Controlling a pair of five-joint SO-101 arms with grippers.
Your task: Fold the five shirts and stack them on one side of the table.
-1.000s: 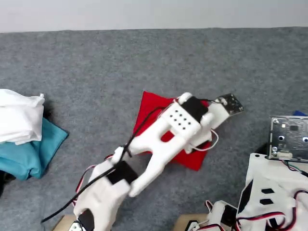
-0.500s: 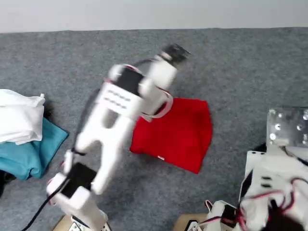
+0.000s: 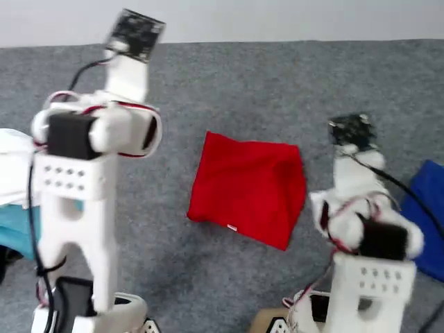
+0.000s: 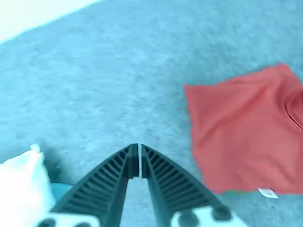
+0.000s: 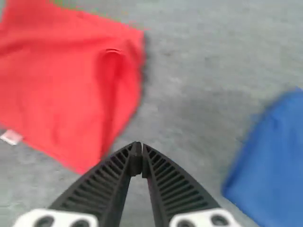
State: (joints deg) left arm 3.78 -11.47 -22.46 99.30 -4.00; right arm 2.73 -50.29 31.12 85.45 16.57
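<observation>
Folded red shirt [image 3: 246, 187] lies on the surface [image 3: 277, 83] between my arms; I hold left tool [image 4: 139, 150] and right tool [image 5: 138, 147] pressed together, empty, raised clear, presumably before gripping it for stacking.

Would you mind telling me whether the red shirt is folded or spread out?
Folded: the red shirt lies as a compact rectangle on the table, with no sleeves showing.

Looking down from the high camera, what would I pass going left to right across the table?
The left arm → red shirt → right arm → blue shirt.
</observation>
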